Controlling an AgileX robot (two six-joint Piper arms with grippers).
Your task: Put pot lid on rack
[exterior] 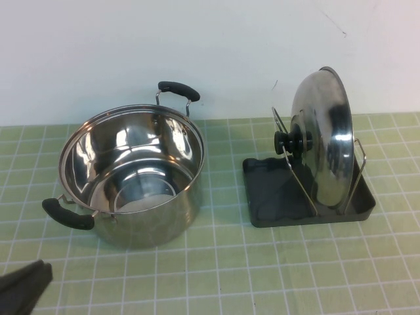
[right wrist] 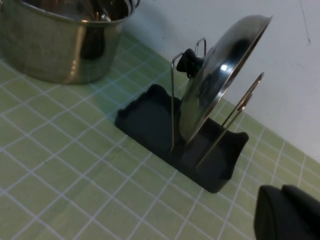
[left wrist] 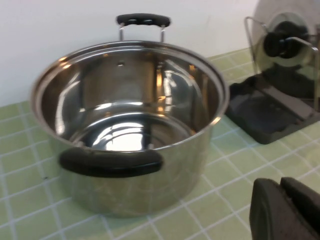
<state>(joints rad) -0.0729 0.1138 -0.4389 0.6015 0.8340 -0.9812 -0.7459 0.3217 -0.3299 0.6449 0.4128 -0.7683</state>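
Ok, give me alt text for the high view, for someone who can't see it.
The pot lid stands on edge between the wire loops of the rack at right, its black knob facing the open steel pot at left, on a green tiled mat. Only the left gripper shows, at the bottom-left corner; the right gripper is out of view.

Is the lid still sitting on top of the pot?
No, the pot lid stands on edge in the rack, and the pot is open.

Shiny silver domed steel pot lid [exterior: 325,141] with black knob; dark grey plastic rack [exterior: 262,197]; silver steel pot [exterior: 131,177] with black handles; green tablecloth [exterior: 262,275] had white grid lines.
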